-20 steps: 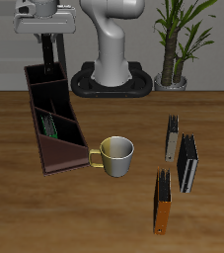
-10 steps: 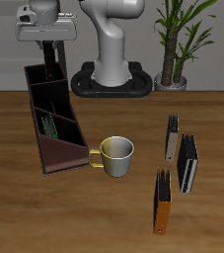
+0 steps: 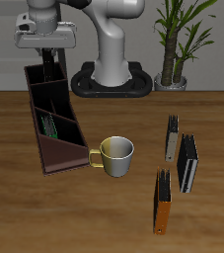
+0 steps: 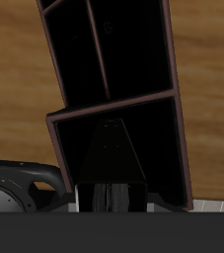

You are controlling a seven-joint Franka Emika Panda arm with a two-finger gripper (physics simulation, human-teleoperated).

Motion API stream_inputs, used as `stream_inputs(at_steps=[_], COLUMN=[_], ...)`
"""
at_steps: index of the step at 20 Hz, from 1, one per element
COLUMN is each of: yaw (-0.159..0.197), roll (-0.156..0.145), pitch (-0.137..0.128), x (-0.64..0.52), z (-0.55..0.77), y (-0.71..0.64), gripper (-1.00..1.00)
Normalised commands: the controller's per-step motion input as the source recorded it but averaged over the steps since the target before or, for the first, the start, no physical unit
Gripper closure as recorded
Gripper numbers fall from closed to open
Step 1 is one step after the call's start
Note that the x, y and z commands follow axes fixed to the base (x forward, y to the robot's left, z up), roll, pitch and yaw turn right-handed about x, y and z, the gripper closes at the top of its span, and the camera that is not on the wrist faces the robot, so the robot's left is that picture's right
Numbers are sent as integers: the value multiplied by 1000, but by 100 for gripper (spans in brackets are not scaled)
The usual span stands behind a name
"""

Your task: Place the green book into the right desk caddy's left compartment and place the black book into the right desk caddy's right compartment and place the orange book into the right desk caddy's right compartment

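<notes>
jaws [image 3: 50, 61]: seemingly clamped on black book [image 4: 111, 158] | over right desk caddy [image 3: 50, 124] far-end section

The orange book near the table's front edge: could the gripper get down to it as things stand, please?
Probably yes. The orange book stands on edge in the open with a gap between it and the nearest dark book; its upper edge is clear. The gripper is over the right desk caddy, holding something dark, which it would have to release first.
</notes>
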Motion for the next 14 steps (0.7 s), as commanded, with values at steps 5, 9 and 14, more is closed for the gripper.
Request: stream_inputs(at_steps=[5, 9, 14], yaw=[-32, 5, 9], roll=[-40, 1, 7], pitch=[8, 10, -5], x=[42, 14, 41], z=[-63, -38, 31], y=[-73, 48, 102], gripper=[-100, -100, -100])
